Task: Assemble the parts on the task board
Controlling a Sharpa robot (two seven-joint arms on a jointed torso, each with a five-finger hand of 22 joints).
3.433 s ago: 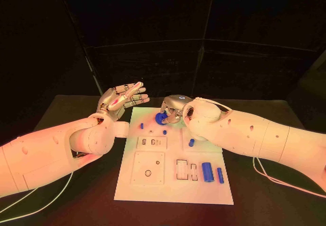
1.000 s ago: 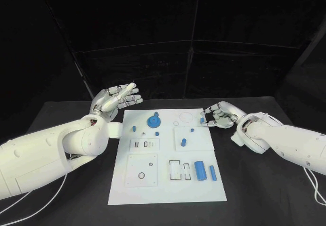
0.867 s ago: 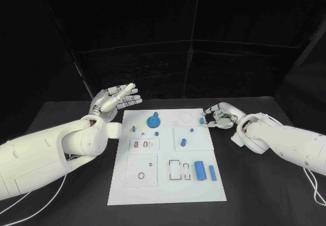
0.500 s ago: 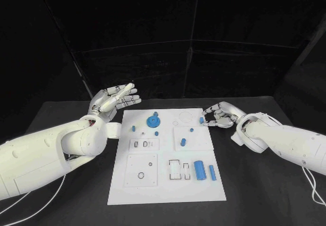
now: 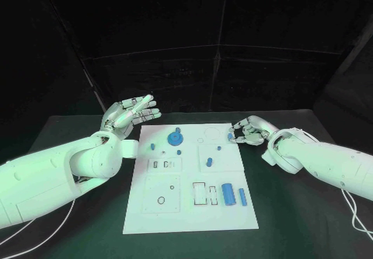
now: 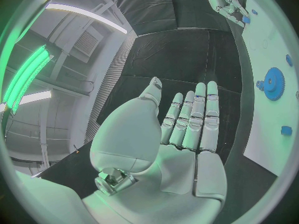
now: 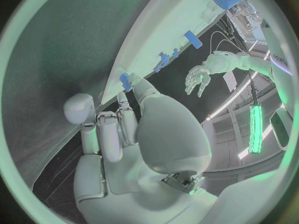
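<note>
My right hand (image 5: 249, 131) pinches a small blue peg (image 5: 230, 137) at the task board (image 5: 192, 213) far right edge — probably to seat it there. My left hand (image 5: 130, 113) hovers released, fingers spread, beside the board.

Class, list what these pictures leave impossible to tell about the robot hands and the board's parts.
1. Head view: whether the right robot hand grips the small blue part at the task board edge; the fingers cover the contact.
2. Right wrist view: same grip, unclear though the part shows at the fingertips.
3. Head view: board recesses too small to read.
</note>
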